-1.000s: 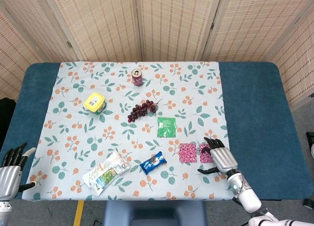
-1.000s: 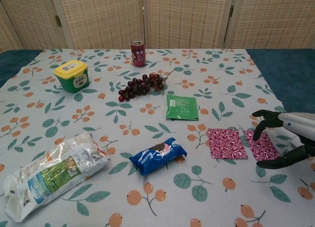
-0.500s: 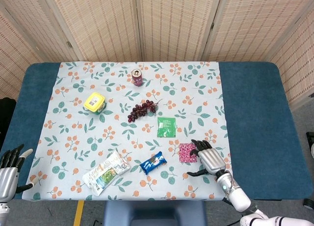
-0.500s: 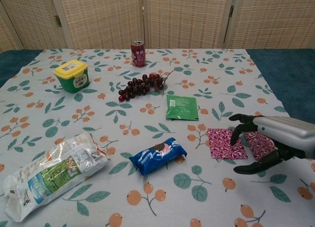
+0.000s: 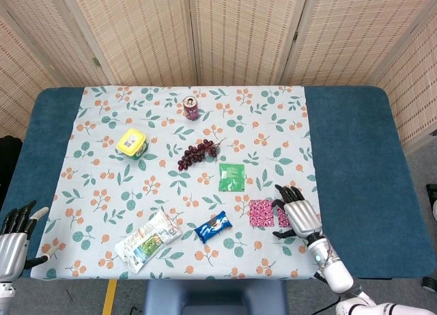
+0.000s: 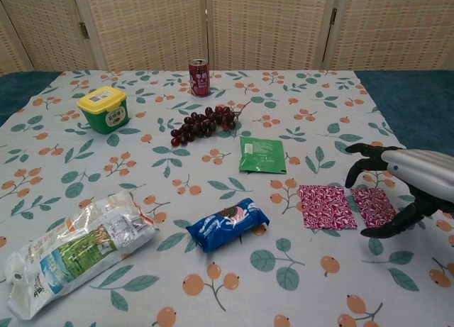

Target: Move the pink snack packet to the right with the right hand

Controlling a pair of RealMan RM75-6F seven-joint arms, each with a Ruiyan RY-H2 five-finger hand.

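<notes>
We see the left hand [image 5: 15, 238] off the table's front left corner, fingers apart, holding nothing. Two pink packets [image 6: 325, 206] lie near the cloth's [image 5: 157, 134] front right corner. The right hand [image 6: 404, 189] hangs over the right one, fingers spread, w/ nothing in it.

From the head view, the right hand [image 5: 298, 216] covers most of the right-hand pink snack packet [image 5: 282, 217]. In the chest view the same hand is cut off at the picture's right edge. The left hand [image 5: 15, 234], at the worktop's [image 5: 355, 171] near left corner, runs out of the bottom edge. Print on the red can [image 6: 199, 76] is too small to read.
</notes>
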